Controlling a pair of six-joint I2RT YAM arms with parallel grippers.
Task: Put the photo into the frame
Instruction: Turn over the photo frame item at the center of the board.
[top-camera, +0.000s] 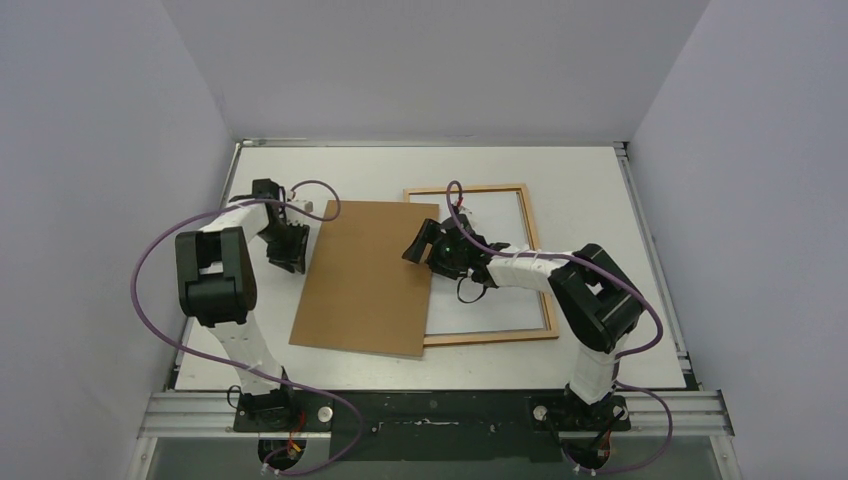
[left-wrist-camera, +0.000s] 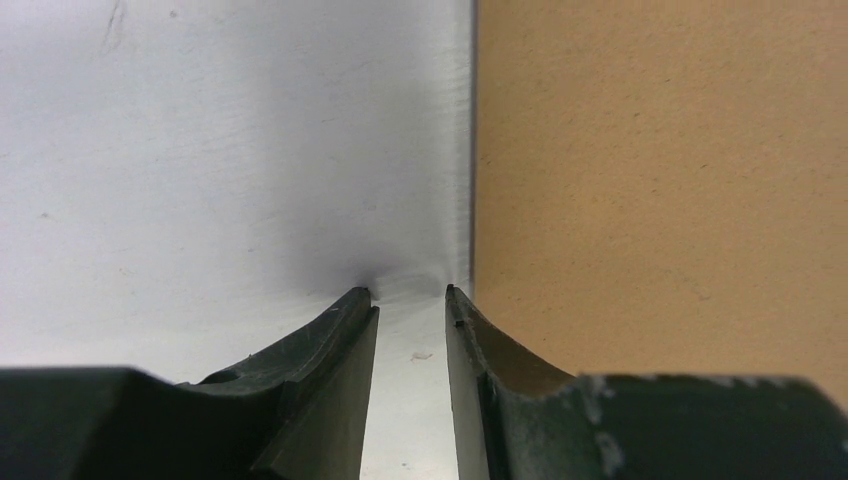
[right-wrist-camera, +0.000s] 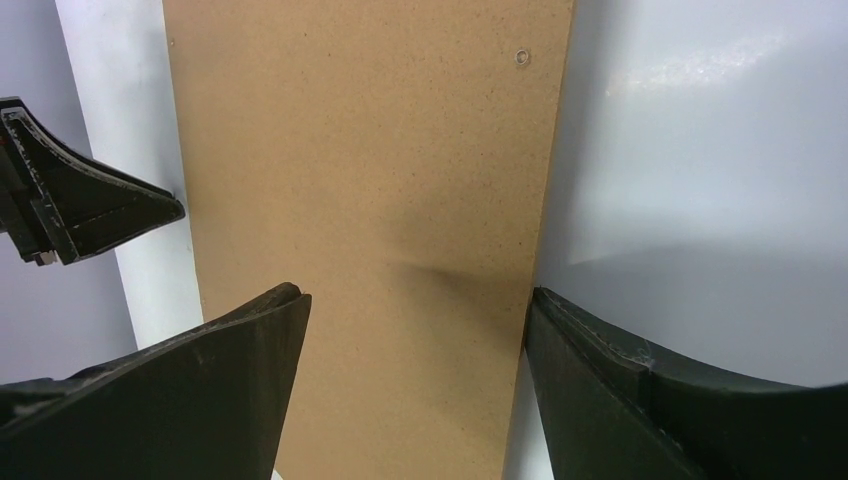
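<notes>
- White tabletop (top-camera: 600, 180) is used as the work surface, and everything is laid flat on it, so sheets can be slid rather than lifted.
- Brown fibreboard backing sheet (top-camera: 365, 275) is seen left of centre, slightly skewed, with its right edge overlapping the left side of the frame. From this lie it is judged to be partway onto or off the opening.
- Light tan wooden frame (top-camera: 500, 337) is laid flat right of centre. Its left rail is hidden under the sheet, while its far, right and near rails are exposed.
- A white field (top-camera: 495, 290) is enclosed by the frame. It may be the photo with its plain back up, resting in the opening, or bare table seen through the pane; which one cannot be told. No printed face is shown anywhere.
- The right gripper (right-wrist-camera: 412, 295) is held low over the sheet's right edge, jaws spread wide with nothing between them. One finger is placed above the fibreboard and the other above the glossy white surface beside it, seemingly to straddle that edge.
- The left gripper (left-wrist-camera: 408, 292) is set down at the sheet's left edge, jaws narrowly apart and clamped on nothing. One tip is touching the edge, apparently to brace or nudge the sheet.
</notes>
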